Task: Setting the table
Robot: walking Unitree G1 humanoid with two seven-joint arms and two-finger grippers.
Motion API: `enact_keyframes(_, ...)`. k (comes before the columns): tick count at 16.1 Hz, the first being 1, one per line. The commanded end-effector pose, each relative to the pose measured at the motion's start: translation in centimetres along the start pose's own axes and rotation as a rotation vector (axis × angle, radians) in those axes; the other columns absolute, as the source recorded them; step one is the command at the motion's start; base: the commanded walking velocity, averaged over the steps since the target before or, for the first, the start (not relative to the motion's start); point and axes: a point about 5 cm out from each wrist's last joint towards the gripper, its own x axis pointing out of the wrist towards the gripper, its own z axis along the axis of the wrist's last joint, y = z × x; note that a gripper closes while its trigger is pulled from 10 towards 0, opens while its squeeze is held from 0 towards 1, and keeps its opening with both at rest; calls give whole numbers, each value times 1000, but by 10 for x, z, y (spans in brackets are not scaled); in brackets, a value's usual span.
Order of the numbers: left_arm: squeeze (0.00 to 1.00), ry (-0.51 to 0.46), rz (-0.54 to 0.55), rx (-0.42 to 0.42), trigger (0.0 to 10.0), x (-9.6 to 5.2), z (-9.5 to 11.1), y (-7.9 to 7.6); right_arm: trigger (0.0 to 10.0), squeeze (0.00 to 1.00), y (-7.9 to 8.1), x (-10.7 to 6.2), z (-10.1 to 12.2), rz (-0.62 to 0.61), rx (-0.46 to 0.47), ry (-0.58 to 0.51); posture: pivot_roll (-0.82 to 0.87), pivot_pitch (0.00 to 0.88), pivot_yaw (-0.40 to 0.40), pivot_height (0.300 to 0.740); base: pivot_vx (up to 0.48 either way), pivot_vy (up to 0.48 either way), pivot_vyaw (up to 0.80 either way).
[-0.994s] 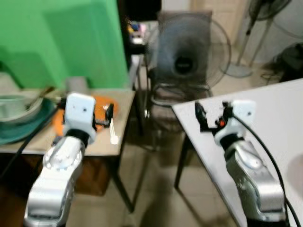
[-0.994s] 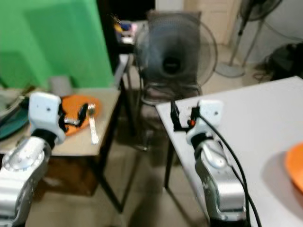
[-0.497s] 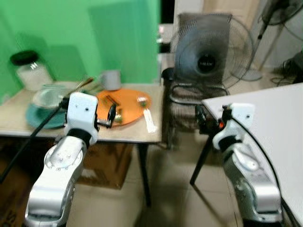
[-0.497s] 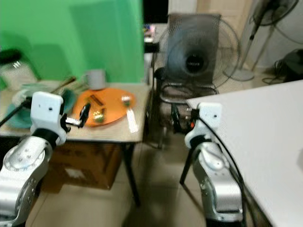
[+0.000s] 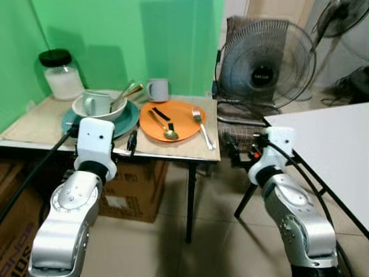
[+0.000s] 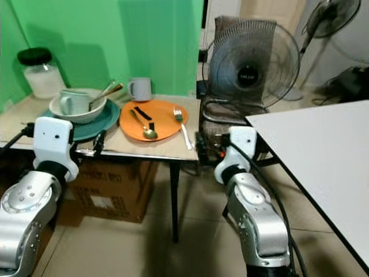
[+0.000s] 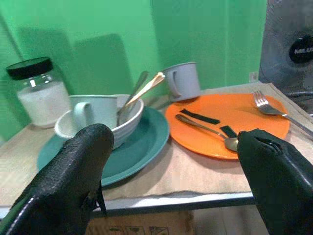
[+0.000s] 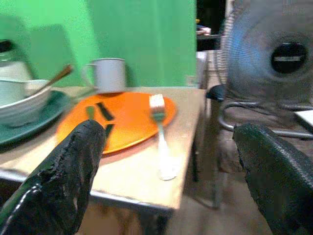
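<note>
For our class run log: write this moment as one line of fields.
phase: approach | left gripper: open, empty | right gripper: open, empty | orange plate: holds spoon, fork on rim | side table

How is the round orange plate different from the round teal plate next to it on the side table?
The round orange plate carries a gold spoon lying flat, with a silver fork resting its tines on the rim; the round teal plate bears a white bowl that holds a pale green mug and utensils. The orange one sits nearer the standing fan, the teal one nearer the glass jar. Both lie flat on the beige table.
</note>
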Motion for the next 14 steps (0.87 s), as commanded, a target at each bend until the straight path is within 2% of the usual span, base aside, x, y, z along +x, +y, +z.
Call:
enact_keyframes(1,0,-10,-13,-8,10000,-1,3,-3,10000,0,-1,3,0,17,-12,20,1,0,8,740,0,0,0)
enact_keyframes(2,0,-6,-24,-6,10000,-2,2,-5,10000,0,4,4,0,60,-66,14,3,0,7,740,240,0,0)
enact_keyframes(6,0,-1,-31,-3,10000,-4,2,-5,10000,0,5,7,1,65,-55,22,8,0,6,740,241,0,678)
enact_keyframes(8,0,13,-44,4,10000,-8,-1,-5,10000,0,3,9,1,63,-28,18,23,0,-8,740,242,0,0)
enact_keyframes(14,0,20,-58,7,10000,-11,-3,-7,10000,0,6,15,2,103,-47,27,31,0,-24,740,241,0,0)
